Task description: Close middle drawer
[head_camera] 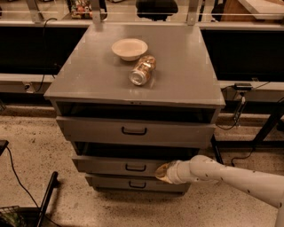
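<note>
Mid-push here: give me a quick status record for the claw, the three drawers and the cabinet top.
middle drawer: out a little, dark gap above its front
claw: at that drawer's front panel, right of its pull
top drawer: also partly out
lowest drawer: set back behind the middle one
cabinet top: upright bowl, can on its side beside it

**What stays out of sight around the cabinet**

The gripper (162, 172) sits against the right end of the front panel of the middle drawer (111, 166) and covers that stretch of it. Its arm (239, 177) runs out past the picture's right edge, to the right of the cabinet (133, 75). The inside of the middle drawer is all shadow beneath the top drawer (133, 131), whose own inside is just as dark. The bottom drawer (133, 183) shows most of its front. On the cabinet, the label on the can (143, 70) is too blurred to read. Behind the cabinet, a black chair (156, 8) is cut by the top edge.
</note>
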### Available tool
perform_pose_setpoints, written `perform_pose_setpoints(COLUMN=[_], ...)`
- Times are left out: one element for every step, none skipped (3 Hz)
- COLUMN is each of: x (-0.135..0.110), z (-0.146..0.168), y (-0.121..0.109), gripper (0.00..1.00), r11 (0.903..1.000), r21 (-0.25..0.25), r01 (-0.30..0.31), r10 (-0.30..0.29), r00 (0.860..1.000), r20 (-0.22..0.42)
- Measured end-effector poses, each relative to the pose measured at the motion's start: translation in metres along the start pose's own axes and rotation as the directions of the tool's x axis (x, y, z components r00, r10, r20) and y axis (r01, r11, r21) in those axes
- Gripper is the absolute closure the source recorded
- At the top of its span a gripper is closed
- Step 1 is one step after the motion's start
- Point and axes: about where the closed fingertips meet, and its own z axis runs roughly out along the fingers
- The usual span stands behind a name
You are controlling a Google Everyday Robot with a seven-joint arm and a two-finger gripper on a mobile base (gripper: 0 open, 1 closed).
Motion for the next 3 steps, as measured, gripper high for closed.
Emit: perform_pose_setpoints(x=[0.001,0.002,-0.002], z=[0.005,0.011,0.008], y=[-0.009,-0.015,0.0], gripper=[1.0,1.0,1.0], r11=[0.9999,0.9998,0.9999], r21=[0.009,0.017,-0.002], r01=[0.008,0.009,0.015], r10=[-0.008,-0.009,-0.014], r00=[1.0,1.0,0.999], r20=[-0.004,0.004,0.042])
